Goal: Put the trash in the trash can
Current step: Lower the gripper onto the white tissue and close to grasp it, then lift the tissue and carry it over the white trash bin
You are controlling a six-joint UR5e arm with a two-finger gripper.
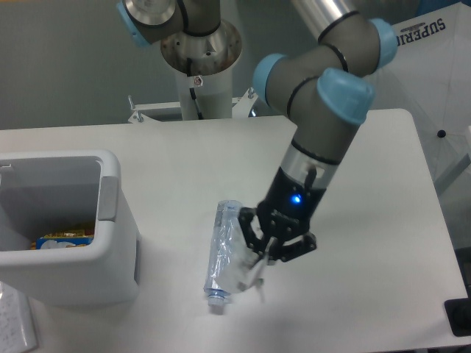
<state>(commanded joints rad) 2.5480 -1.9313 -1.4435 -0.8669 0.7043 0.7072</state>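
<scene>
There is one desk (368, 147), and it is white. One robot arm (324, 125) reaches over it, grey with light blue caps, and it has one gripper (259, 271) with one small blue light (296, 198) glowing above it. One trash can (66, 243) stands on the desk, pale grey. One long, crushed, clear bottle (223, 243) lies on the desk. One small crumpled clear wrapper (246, 273) is at the fingers. One yellow and blue packet (65, 240) shows inside the trash can. One white sheet with black letters (427, 66) is behind the desk.
</scene>
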